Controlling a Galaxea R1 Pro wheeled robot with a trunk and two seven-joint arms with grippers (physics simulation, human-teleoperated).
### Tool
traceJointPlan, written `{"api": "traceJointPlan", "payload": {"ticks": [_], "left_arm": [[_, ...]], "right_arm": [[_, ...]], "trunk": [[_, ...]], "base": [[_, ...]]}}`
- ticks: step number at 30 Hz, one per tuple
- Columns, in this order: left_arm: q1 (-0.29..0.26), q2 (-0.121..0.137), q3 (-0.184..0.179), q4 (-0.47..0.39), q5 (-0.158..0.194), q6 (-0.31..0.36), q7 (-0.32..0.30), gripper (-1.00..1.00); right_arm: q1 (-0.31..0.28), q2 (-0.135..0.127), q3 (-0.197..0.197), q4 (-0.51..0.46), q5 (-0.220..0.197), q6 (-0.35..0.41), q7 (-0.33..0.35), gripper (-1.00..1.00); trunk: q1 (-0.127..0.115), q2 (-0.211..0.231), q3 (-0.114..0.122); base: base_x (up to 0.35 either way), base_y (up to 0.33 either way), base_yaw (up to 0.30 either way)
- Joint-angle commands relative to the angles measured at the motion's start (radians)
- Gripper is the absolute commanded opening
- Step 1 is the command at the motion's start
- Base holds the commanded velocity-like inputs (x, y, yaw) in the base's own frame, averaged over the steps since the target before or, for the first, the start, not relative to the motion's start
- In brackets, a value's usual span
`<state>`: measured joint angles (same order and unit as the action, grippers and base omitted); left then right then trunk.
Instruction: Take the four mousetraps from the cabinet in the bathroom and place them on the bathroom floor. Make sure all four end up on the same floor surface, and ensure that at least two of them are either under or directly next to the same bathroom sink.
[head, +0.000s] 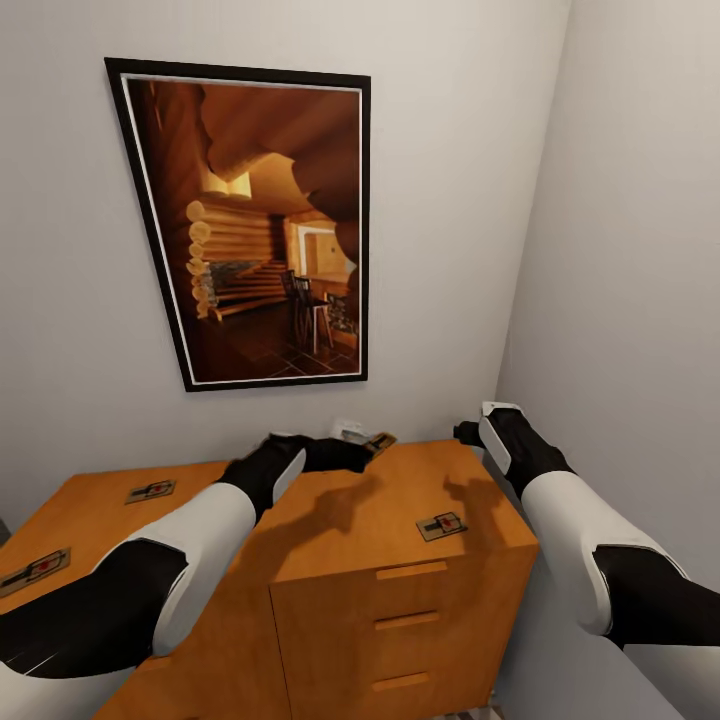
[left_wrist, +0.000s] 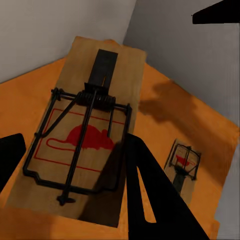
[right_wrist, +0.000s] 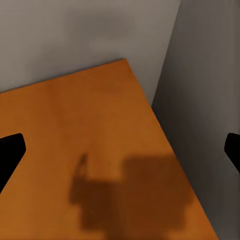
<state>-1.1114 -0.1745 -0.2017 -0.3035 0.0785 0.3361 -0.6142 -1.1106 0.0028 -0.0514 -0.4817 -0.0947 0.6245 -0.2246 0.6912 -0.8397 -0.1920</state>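
Note:
The orange-brown cabinet (head: 330, 540) stands in a corner, and mousetraps lie on its flat top. One mousetrap (head: 441, 524) is near the right front, another (head: 150, 490) at the back left, a third (head: 35, 568) at the far left edge. My left gripper (head: 366, 446) is shut on a further mousetrap (left_wrist: 85, 135), a wooden board with a red mouse print, held slightly above the cabinet's back edge. One black finger (left_wrist: 150, 195) presses its side. A lying mousetrap (left_wrist: 184, 167) shows beyond it. My right gripper (head: 468, 432) hovers open over the back right corner (right_wrist: 100, 130), nothing between its fingers.
A large framed picture (head: 260, 230) hangs on the wall behind the cabinet. A side wall (head: 620, 250) stands close on the right, beside my right arm. Three drawer fronts (head: 410, 620) face me below the cabinet top.

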Motion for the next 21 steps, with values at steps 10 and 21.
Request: {"api": "traceJointPlan", "payload": {"ticks": [10,21], "left_arm": [[0.001,0.04,-0.004,-0.022,0.002,0.012,-0.118,-1.0],[0.001,0.16,-0.003,-0.036,0.007,0.024,-0.255,-1.0]], "right_arm": [[0.0,0.0,-0.002,-0.001,-0.01,0.003,-0.007,1.0],[0.0,-0.001,-0.003,0.001,-0.011,0.002,-0.007,1.0]], "trunk": [[0.0,-0.001,-0.002],[0.0,-0.001,-0.002]], "base": [[0.0,0.0,0.0],[0.0,0.0,0.0]]}}
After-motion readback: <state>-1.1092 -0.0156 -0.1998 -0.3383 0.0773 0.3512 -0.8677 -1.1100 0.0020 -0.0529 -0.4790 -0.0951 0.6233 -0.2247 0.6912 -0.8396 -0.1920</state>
